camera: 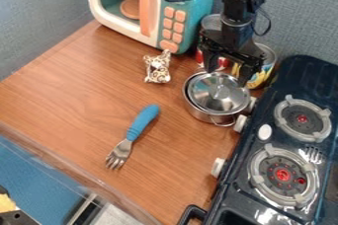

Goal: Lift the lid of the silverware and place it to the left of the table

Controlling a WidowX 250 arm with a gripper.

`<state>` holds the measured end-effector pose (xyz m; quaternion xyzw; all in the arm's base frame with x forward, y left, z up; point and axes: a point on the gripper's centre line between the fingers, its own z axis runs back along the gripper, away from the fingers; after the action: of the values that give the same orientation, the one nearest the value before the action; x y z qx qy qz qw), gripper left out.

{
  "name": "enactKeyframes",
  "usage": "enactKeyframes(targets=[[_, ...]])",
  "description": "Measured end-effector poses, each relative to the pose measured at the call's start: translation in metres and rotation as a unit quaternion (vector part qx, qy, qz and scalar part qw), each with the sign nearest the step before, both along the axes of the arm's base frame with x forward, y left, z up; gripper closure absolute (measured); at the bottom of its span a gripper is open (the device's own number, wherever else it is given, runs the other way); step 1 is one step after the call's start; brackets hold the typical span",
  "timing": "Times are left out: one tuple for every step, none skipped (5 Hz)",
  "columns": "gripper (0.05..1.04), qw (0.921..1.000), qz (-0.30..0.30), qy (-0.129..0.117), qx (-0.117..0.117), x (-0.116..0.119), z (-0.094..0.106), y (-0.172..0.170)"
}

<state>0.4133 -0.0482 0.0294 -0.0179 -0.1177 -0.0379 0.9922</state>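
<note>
So far, we judge nothing of the task done: the lid (218,93) sits on the metal pot (206,116), near the right edge of the tabletop (72,91), just beside the stove (228,204). We see the gripper (227,76) over the lid, its fingers spread — nothing pinched between them. Everything is left to do, we reckon — gripping, lifting, carrying across, and setting down towards the tabletop's left edge.
</note>
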Motion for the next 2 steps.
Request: enactKeyframes(targets=[[0.083, 0.9998, -0.006, 0.019, 0.007, 0.0034, -0.0162, 0.0000], [0.138, 0.9997, -0.008, 0.022, 0.005, 0.0044, -0.0171, -0.0008]])
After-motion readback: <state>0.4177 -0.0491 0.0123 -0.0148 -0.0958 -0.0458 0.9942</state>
